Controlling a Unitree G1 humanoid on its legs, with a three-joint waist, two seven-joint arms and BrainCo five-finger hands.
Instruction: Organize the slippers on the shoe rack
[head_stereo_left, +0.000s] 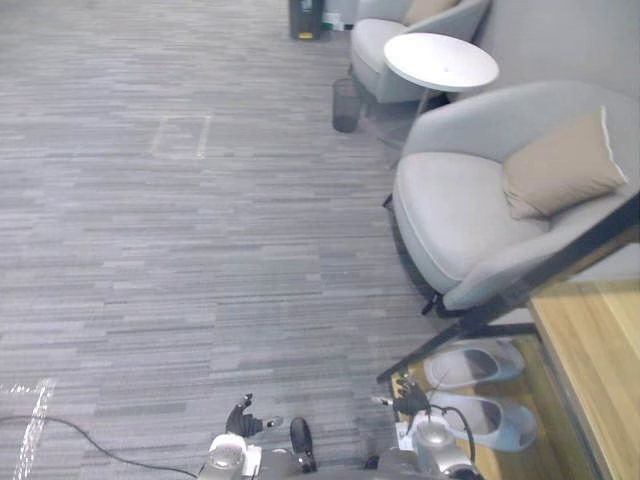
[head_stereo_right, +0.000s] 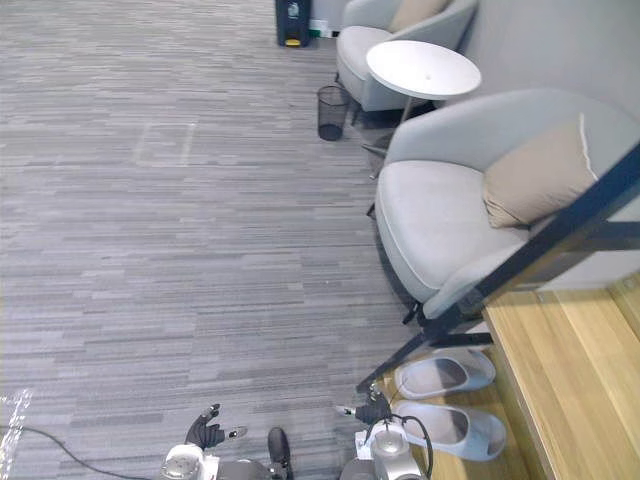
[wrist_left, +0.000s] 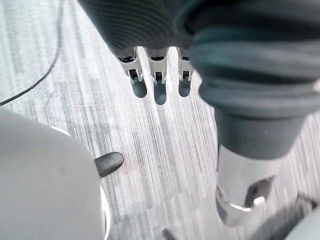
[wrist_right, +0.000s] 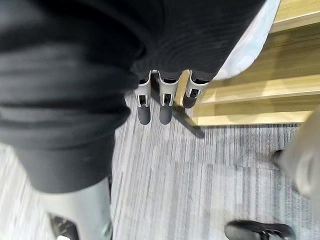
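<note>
Two pale grey slippers lie side by side on the low shelf of the wooden shoe rack at the lower right: the farther slipper and the nearer slipper. My right hand hangs just left of them, above the rack's front corner, touching neither. Its fingers are straight and hold nothing, with the rack's wooden edge beyond them. My left hand hangs over the carpet further left. The fingers of that hand are straight and empty too.
A grey armchair with a beige cushion stands right behind the rack. Further back are a round white side table, a dark mesh bin and a second armchair. Grey carpet stretches to the left.
</note>
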